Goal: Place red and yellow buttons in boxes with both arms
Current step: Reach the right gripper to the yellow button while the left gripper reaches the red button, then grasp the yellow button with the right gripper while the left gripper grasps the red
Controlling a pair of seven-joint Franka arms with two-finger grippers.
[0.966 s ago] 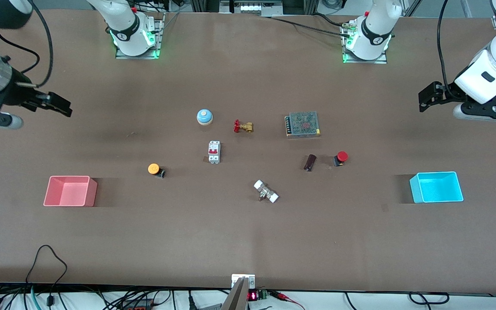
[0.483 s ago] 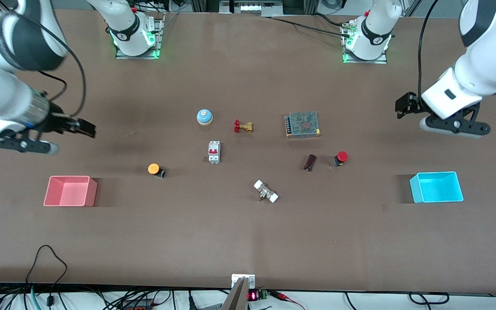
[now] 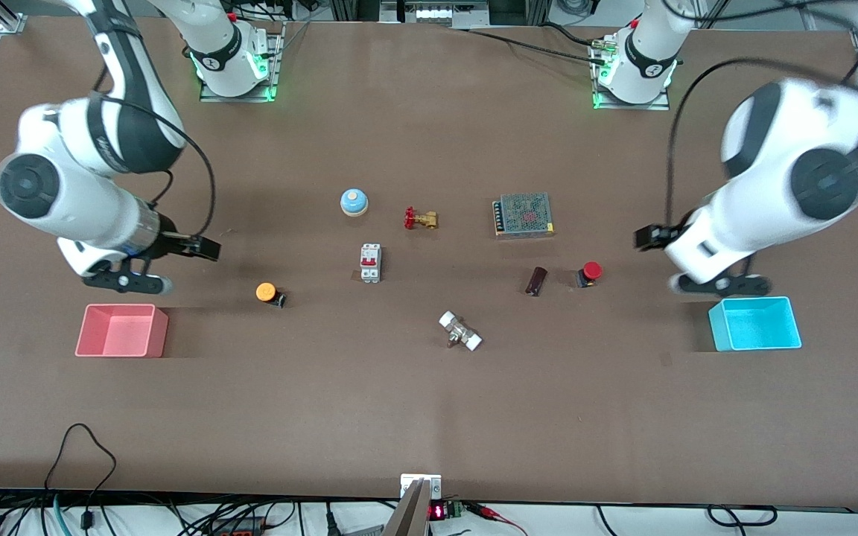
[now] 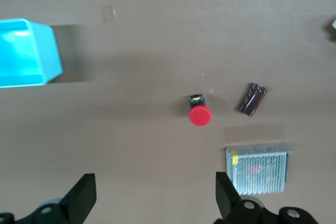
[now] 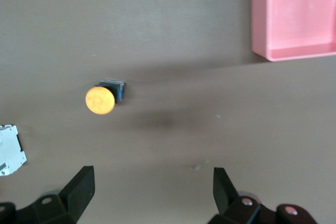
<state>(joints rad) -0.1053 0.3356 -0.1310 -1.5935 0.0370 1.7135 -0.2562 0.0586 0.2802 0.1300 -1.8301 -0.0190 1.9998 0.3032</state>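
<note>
Both buttons lie ungrasped on the surface; the approach is in hand. The left gripper (image 4: pixel 152 203) and right gripper (image 5: pixel 149 200), fingers wide, are held over bare surface; each must be lowered over its cap: red button (image 3: pixel 590 272), yellow button (image 3: pixel 268 292).

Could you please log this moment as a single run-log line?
phase: approach | left end effector: open, over table near red button | right end effector: open, near yellow button | cyan box, pink box: empty
</note>
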